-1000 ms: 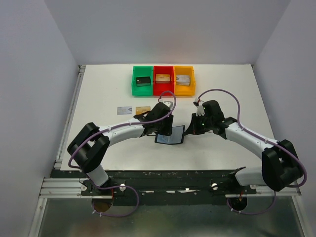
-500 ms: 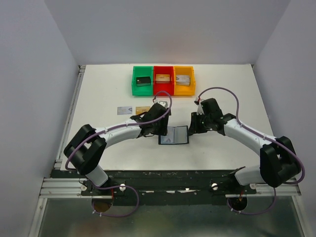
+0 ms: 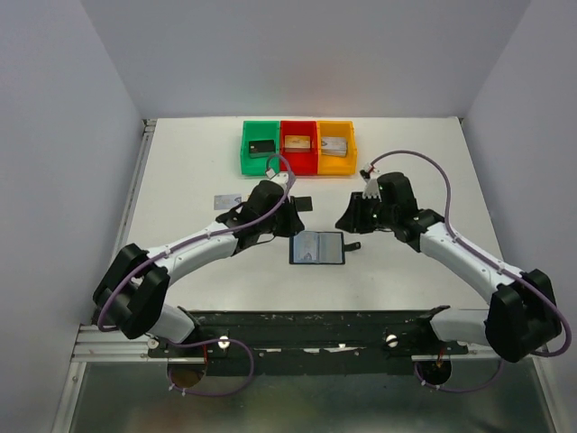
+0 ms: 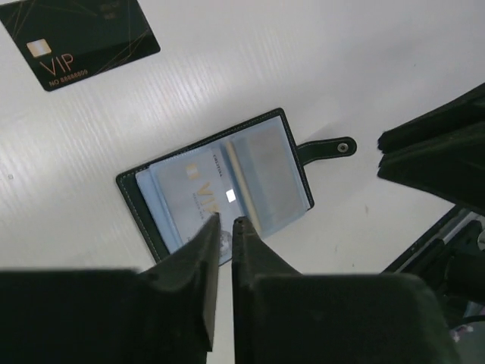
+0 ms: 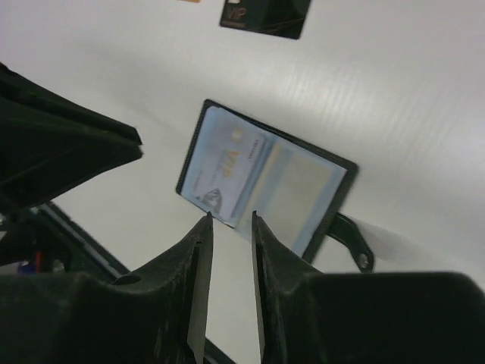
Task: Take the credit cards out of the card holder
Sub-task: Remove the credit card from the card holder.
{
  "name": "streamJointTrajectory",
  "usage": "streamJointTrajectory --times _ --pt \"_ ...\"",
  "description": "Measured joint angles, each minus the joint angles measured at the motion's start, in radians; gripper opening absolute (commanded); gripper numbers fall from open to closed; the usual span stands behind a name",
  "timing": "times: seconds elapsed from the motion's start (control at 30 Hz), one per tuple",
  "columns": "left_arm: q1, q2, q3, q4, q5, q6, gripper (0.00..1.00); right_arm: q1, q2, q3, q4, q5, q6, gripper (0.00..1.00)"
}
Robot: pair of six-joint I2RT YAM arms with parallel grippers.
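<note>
Card holder point(image 3: 316, 248) lies open mid-worktop point(image 3: 424, 162) — left claw point(image 4: 226, 221) at its 10 o'clock, right claw point(image 5: 231, 218) at 2 o'clock, both slightly spread, empty; black card point(image 4: 79, 34) at 12 o'clock.

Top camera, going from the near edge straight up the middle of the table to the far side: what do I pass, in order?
card holder, lying open → black card → red bin
</note>
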Motion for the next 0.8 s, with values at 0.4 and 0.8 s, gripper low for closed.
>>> streamJointTrajectory --times 0.4,0.8 --pt "0.039 0.141 -0.006 0.109 0.102 -0.034 0.0 0.003 0.283 -0.115 0.349 -0.326 0.218 0.38" --pt "0.041 0.212 -0.021 0.117 0.09 -0.053 0.0 0.011 0.418 -0.113 0.431 -0.344 0.262 0.41"
